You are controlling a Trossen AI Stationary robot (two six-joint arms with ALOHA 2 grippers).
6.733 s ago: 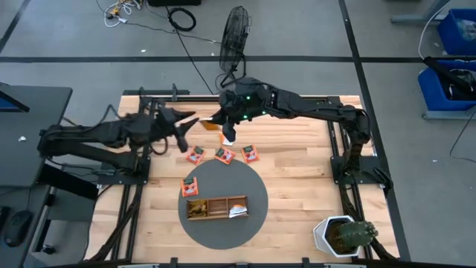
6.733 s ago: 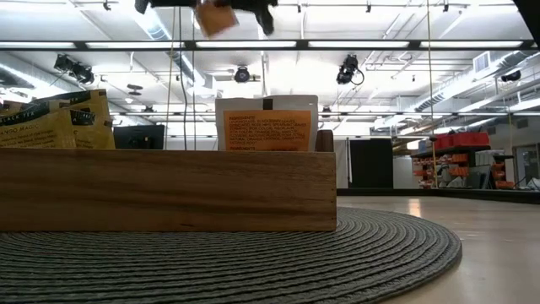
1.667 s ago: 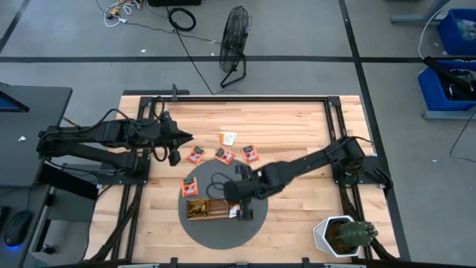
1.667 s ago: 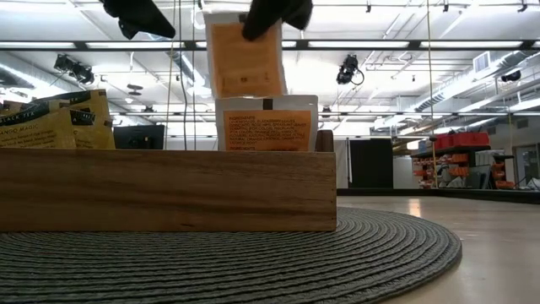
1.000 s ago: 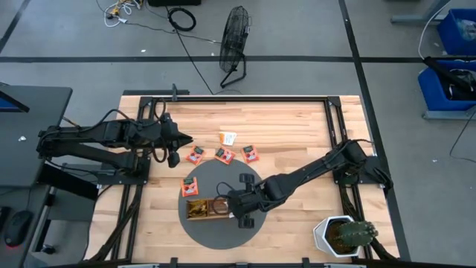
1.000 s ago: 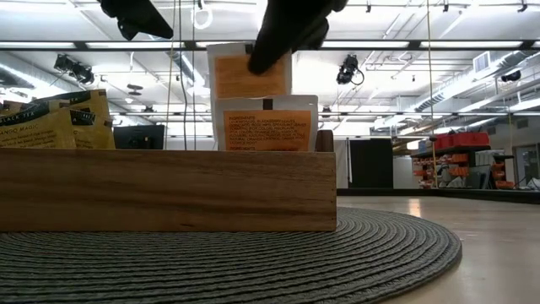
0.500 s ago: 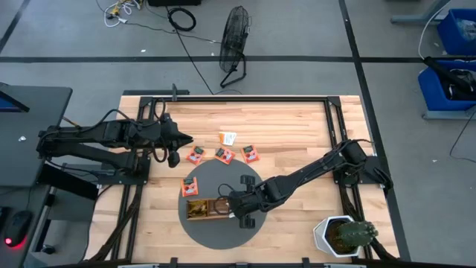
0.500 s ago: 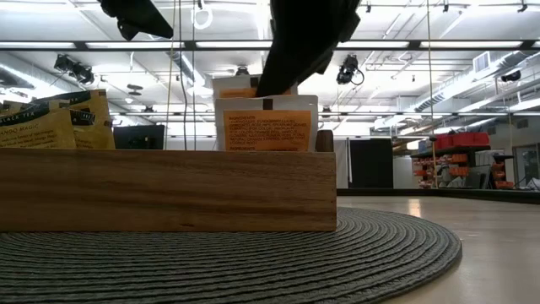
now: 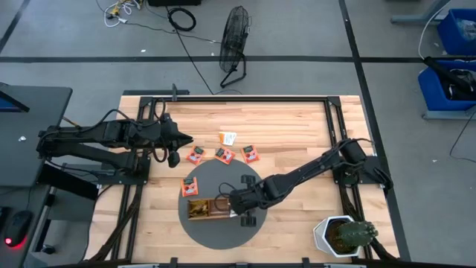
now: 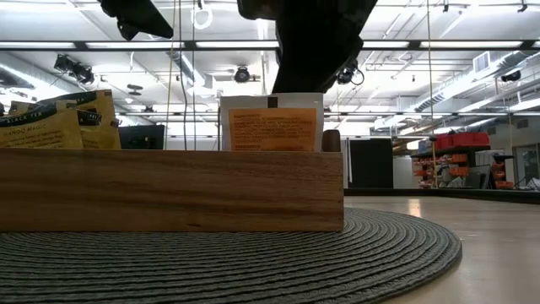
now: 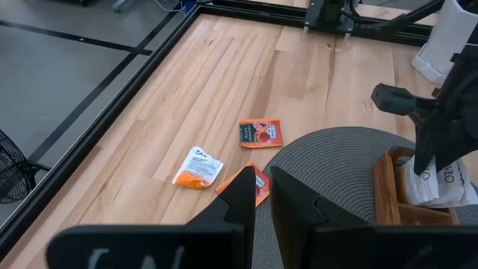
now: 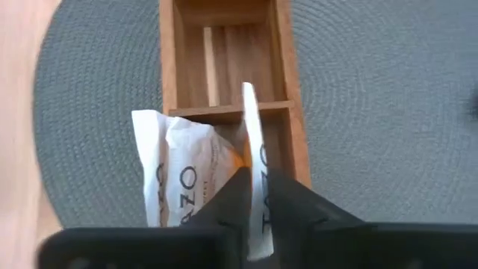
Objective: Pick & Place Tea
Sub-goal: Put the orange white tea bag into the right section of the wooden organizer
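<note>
The left gripper (image 9: 184, 139) waits at about nine o'clock of the table (image 9: 290, 126), raised over the bare wood just left of the loose sachets. In the left wrist view its two dark fingers (image 11: 243, 196) stand nearly together with only a thin slit between them, and nothing is held.

On the wood at about twelve o'clock of the round grey woven mat (image 9: 256, 223) lie four tea sachets: three red-orange ones in a row (image 9: 195, 155) (image 9: 224, 155) (image 9: 250, 153) and a white-and-orange one (image 9: 227, 138) just beyond them.

The wooden compartment tray (image 9: 201, 209) lies across the middle of the mat. Its nine o'clock end compartment holds yellow sachets (image 10: 57, 125) standing on edge; the middle compartment shows bare wood in the right wrist view.

The right gripper (image 9: 239, 207) is down at the tray's three o'clock end compartment. In the right wrist view its fingers (image 12: 237, 196) stand on either side of a white Tazo sachet (image 12: 252, 161) that stands on edge in that compartment; whether they are pinching it or have let go cannot be told. A second, crumpled white Tazo sachet (image 12: 179, 168) leans beside it, partly over the tray's wall. The low view shows an orange-faced sachet (image 10: 272, 128) upright behind the tray wall under the dark gripper.

At about four o'clock of the table stands a potted cactus (image 9: 348, 234).
</note>
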